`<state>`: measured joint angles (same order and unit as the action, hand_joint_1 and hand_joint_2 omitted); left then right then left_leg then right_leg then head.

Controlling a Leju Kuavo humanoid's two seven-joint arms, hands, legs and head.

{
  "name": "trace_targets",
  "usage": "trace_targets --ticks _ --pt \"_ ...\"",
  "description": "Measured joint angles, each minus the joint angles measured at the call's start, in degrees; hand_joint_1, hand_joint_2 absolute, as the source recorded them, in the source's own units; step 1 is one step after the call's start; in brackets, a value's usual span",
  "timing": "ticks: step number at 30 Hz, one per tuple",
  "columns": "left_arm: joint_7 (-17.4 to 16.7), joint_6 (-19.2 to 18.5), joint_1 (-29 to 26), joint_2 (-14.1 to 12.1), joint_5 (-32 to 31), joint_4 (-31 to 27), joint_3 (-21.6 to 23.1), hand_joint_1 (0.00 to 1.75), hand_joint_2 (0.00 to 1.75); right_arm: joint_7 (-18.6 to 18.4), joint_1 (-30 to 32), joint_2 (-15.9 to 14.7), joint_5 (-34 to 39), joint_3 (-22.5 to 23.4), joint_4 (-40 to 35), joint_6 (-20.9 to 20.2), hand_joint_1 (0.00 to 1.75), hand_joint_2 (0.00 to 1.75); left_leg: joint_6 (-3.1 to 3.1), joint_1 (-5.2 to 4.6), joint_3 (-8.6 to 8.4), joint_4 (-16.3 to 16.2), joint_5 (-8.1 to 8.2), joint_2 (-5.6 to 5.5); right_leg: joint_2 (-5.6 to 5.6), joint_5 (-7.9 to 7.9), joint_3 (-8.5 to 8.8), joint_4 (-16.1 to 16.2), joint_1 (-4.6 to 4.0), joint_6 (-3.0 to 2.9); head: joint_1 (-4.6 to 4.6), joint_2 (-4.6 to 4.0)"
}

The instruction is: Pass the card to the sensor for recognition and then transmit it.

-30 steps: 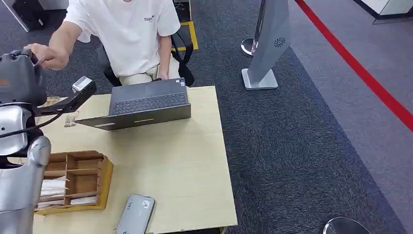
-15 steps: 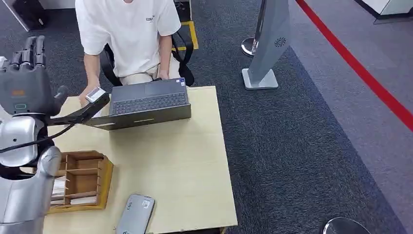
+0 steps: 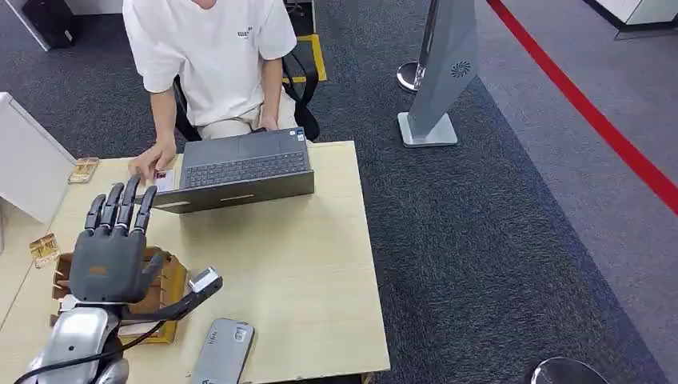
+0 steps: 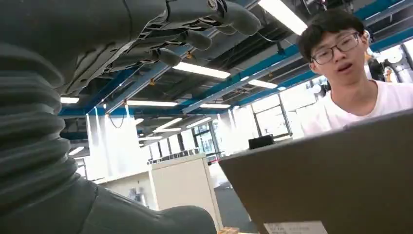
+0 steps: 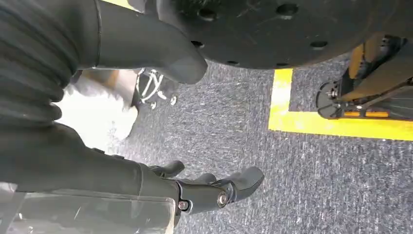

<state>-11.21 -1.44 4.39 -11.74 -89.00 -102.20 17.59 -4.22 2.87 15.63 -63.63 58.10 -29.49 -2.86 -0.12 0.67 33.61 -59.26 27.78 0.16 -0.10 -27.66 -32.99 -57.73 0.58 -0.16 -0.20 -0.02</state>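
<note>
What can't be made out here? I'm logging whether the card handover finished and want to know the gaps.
- Card: in the head view the person's hand covers part of it, and its print is too small to read.
- Wooden organizer: the left hand hangs over it and hides its compartments.
- Grey sensor device: cut off by the lower edge.
- Right hand: the right wrist view shows it over the carpet; nothing seen in it.

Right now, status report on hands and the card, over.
Left hand open above wooden card box. Right hand open over carpet. Small white card at person's hand beside grey laptop.
</note>
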Motion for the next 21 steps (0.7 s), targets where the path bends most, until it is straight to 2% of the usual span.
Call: trace_targets --ticks 7,10,14,17,21 --pt "1.09 -0.87 -2.69 -0.57 0.00 -1.77 0.02 0.00 1.75 -0.90 0.02 0.00 2.17 -0.24 -0.15 0.11 0.00 1.75 0.01 0.00 -0.06 0.01 -0.01 0.01 0.02 0.02 0.08 -0.01 0.00 0.00 0.00 0.00" --pt "0.98 -0.02 -7.37 -0.81 0.00 -3.28 0.00 0.00 1.75 -2.47 0.01 0.00 5.88 -1.69 -0.61 0.83 0.00 1.75 -0.03 -0.01 -0.12 0.01 0.05 0.20 0.25 0.01 0.05 0.00 0.00 -0.02 0.00 0.00" --pt "-0.83 1.22 -14.55 -0.74 0.00 -5.29 -1.09 0.00 1.75 -4.64 -0.10 0.00 10.60 -4.55 -1.62 1.16 0.00 1.75 -0.03 -0.01 -0.09 0.01 0.14 0.17 0.24 -0.04 -0.01 0.01 0.00 0.00 0.07 0.00" --pt "-0.41 0.96 -17.56 0.16 0.00 -5.77 -4.20 0.00 1.75 -5.86 -0.10 0.00 13.38 -6.78 -2.60 1.42 0.00 1.75 -0.03 -0.01 -0.09 0.01 0.14 0.18 0.25 -0.08 -0.03 0.02 0.00 0.00 0.04 0.00" --pt "2.39 0.18 -19.60 3.10 0.00 -5.57 -11.70 0.00 1.75 -7.47 0.64 0.00 16.39 -10.18 -4.61 1.51 0.00 1.75 -0.03 0.01 -0.09 0.01 0.14 0.17 0.22 -0.09 -0.01 0.01 0.00 0.00 0.07 0.00"
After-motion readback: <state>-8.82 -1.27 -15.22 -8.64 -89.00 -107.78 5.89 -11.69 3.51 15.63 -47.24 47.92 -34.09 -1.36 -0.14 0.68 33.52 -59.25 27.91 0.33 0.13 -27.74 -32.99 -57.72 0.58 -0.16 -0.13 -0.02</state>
